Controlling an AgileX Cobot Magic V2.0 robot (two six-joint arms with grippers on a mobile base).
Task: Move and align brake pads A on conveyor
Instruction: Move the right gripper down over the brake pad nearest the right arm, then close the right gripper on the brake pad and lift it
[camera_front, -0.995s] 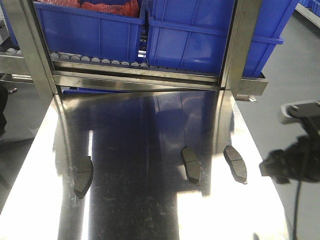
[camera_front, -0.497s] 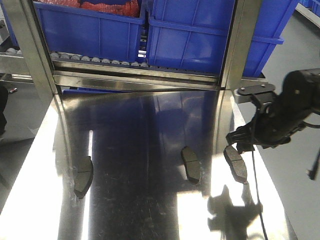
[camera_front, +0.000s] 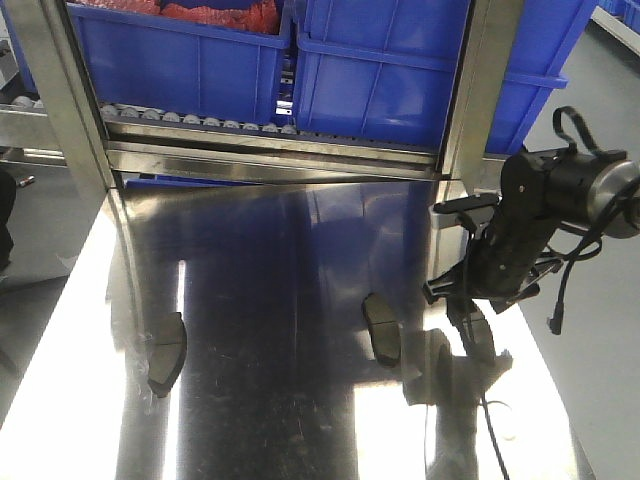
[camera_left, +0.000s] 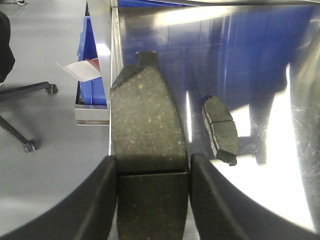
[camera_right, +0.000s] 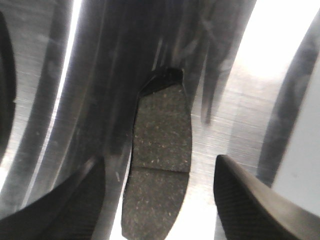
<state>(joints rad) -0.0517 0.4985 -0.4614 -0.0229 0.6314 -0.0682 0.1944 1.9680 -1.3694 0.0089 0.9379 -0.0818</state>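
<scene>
Gripping one brake pad (camera_left: 147, 125) in the left jaws — hovering over a second pad (camera_right: 160, 160) on the counter (camera_front: 280, 400), right jaws wide.

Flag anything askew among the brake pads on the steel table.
The three pads are not aligned: the left pad leans top-right, the middle pad and right pad lean top-left, with uneven gaps. The right gripper is open around the right pad.

Your left gripper (camera_left: 152, 167) grips a brake pad (camera_left: 145, 110) between both fingers; a second pad (camera_left: 220, 130) lies on the steel table (camera_left: 280, 70) nearby.
</scene>
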